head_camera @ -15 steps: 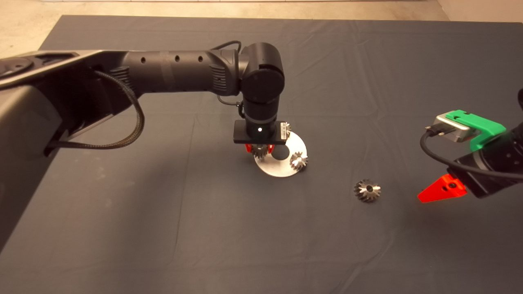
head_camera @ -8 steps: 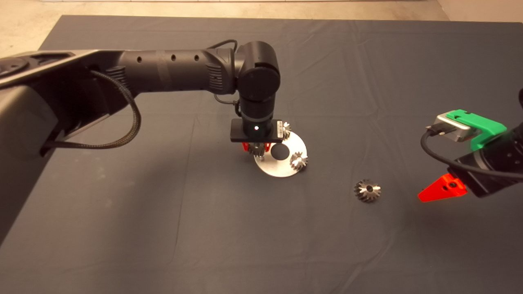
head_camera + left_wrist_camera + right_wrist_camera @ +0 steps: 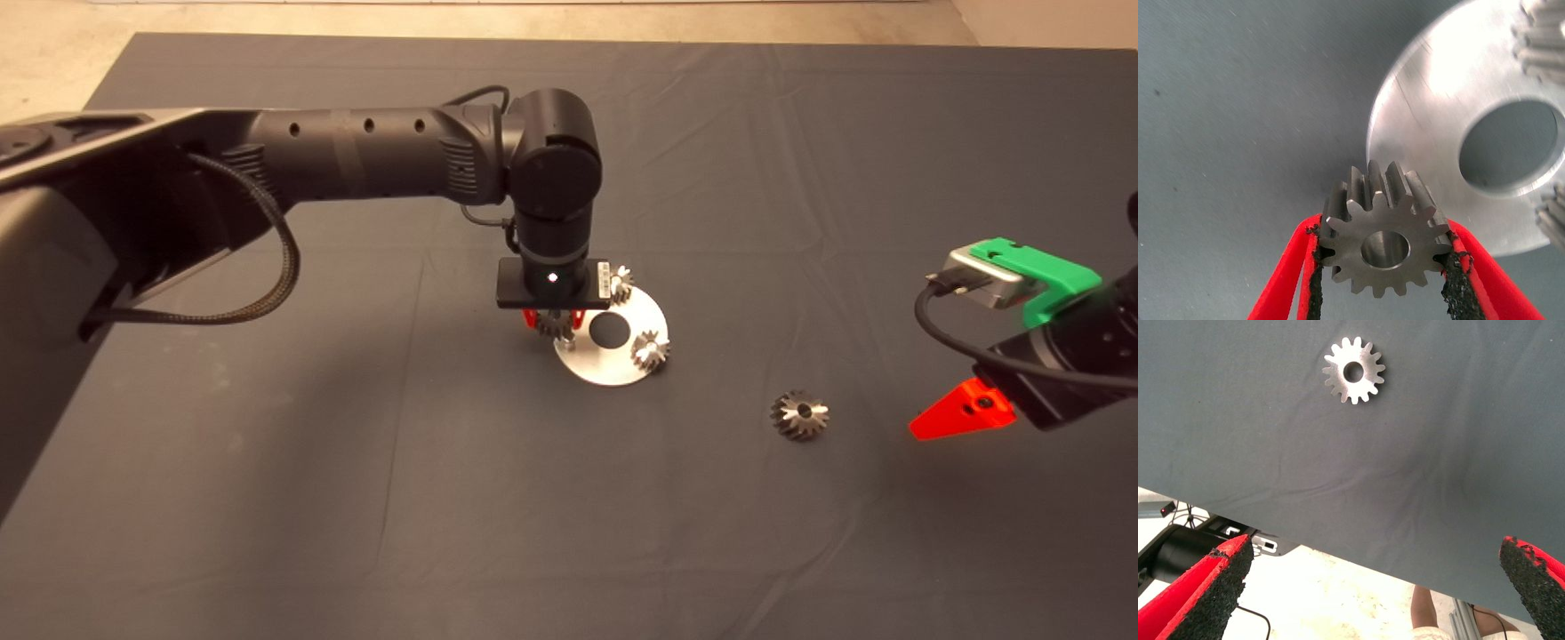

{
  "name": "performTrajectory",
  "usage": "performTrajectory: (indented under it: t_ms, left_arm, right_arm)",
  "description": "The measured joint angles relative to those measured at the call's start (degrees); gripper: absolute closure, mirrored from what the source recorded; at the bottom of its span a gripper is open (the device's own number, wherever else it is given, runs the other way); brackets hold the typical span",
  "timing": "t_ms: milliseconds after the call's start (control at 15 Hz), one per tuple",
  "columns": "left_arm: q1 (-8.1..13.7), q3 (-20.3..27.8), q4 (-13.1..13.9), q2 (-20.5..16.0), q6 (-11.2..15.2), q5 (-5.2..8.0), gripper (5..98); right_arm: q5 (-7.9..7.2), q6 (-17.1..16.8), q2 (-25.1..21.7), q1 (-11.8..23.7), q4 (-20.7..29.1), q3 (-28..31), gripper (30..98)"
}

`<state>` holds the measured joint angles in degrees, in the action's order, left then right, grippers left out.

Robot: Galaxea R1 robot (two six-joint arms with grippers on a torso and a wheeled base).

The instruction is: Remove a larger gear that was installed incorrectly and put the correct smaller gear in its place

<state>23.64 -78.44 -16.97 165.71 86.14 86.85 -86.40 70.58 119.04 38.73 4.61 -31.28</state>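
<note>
On the disc point(image 3: 613, 364) — two small gears; left tool point(image 3: 1383, 267) grips one gear point(image 3: 1383, 233).

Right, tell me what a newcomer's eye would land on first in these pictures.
First, the left gripper over the near-left edge of the round silver metal disc with a dark centre hole, its jaws shut on a grey steel toothed gear. Next, the small bright silver gear with a centre hole lying alone on the dark mat, right of the disc. The right gripper waits open at the right edge.
</note>
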Motion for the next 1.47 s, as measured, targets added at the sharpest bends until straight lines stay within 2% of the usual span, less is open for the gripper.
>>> performTrajectory:
  t_ms: [733, 800, 933, 1000, 1467]
  left_arm:
    - [0.0, 1.3, 0.0, 0.0, 0.9, -0.35, 66.2]
    - [0.0, 1.3, 0.0, 0.0, 0.9, -0.62, 66.2]
    - [0.0, 1.3, 0.0, 0.0, 0.8, -2.72, 68.0]
    - [0.0, 1.3, 0.0, 0.0, 0.8, -3.36, 68.0]
    - [0.0, 1.3, -0.1, -0.2, 0.8, -3.52, 68.0]
  right_arm:
    - [-0.01, 0.0, 0.0, 0.0, 0.0, 0.0, 30.8]
    - [-0.01, 0.0, 0.0, 0.0, 0.0, 0.0, 30.8]
    - [-0.01, 0.0, 0.0, 0.0, 0.0, 0.0, 30.8]
    - [-0.01, 0.0, 0.0, 0.0, 0.0, 0.0, 30.8]
    - [-0.01, 0.0, 0.0, 0.0, 0.0, 0.0, 30.8]
